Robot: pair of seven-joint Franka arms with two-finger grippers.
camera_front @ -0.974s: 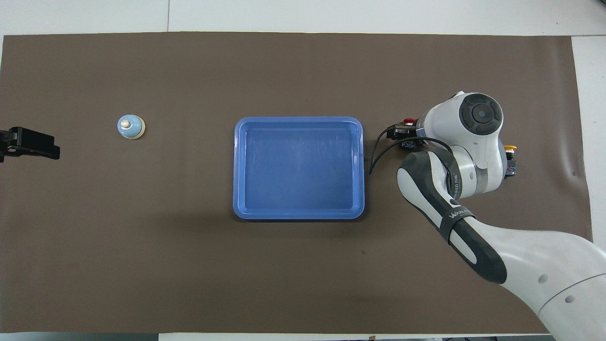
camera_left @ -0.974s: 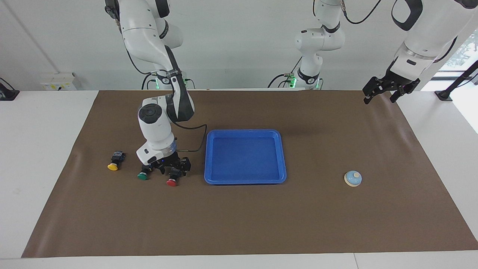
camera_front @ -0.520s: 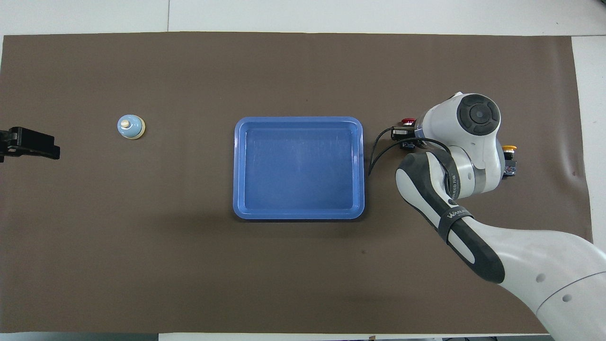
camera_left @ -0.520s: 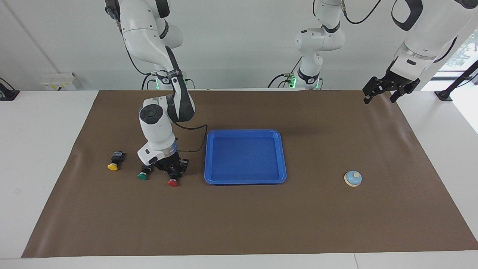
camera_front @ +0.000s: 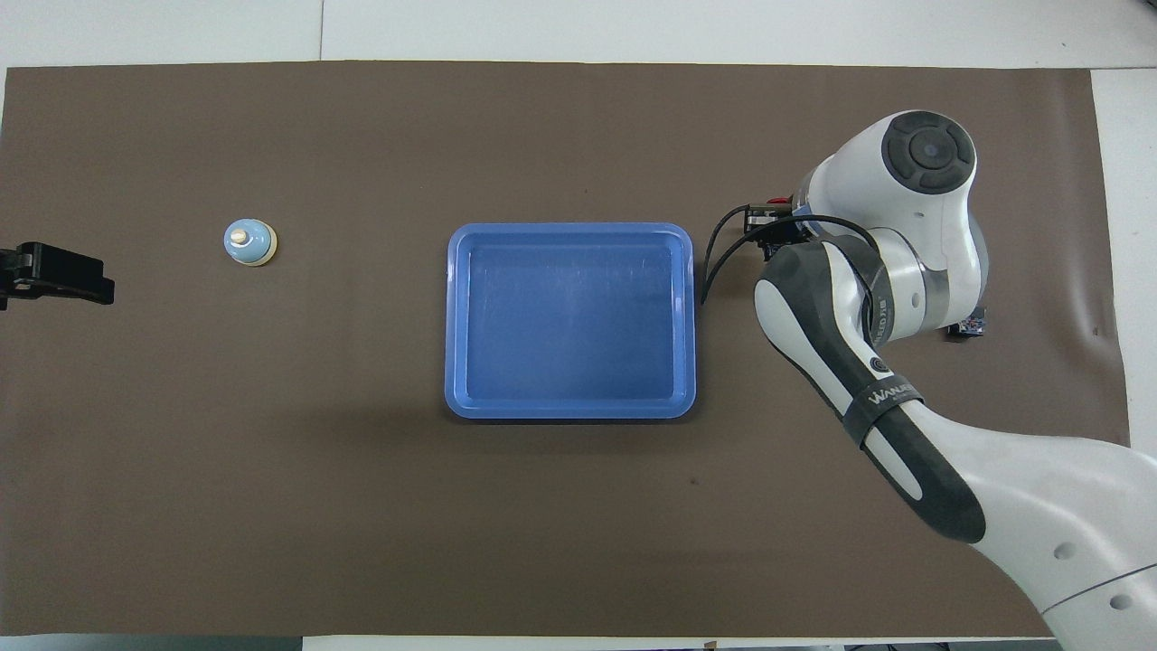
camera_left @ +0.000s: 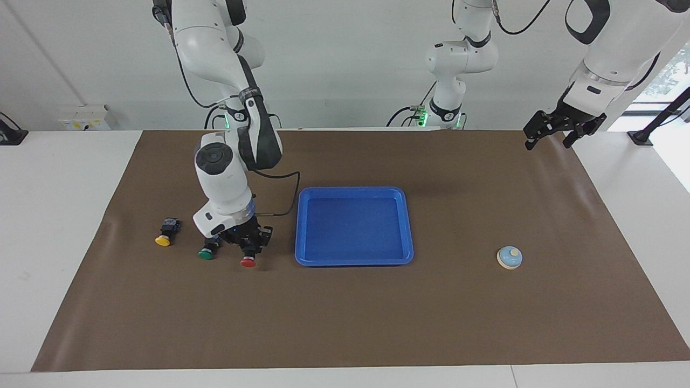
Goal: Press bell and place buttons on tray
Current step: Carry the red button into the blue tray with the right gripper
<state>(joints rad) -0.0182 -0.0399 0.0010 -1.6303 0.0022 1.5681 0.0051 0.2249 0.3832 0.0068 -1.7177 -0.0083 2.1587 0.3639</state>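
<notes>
— While the right claw (camera_left: 249,249) clamps the red button (camera_left: 248,262) at lower left, any writing?
— "WANLEED" on its arm band (camera_front: 879,395). Left claw (camera_left: 555,136) spread, upper right; tray (camera_left: 354,261) centre, bell (camera_left: 509,257) lower right.

Probably a robotics lab: three mounted arms (camera_left: 221,54), bare white walls.

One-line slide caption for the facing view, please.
Right gripper shut on the red button beside the empty blue tray; left gripper waits.
</notes>
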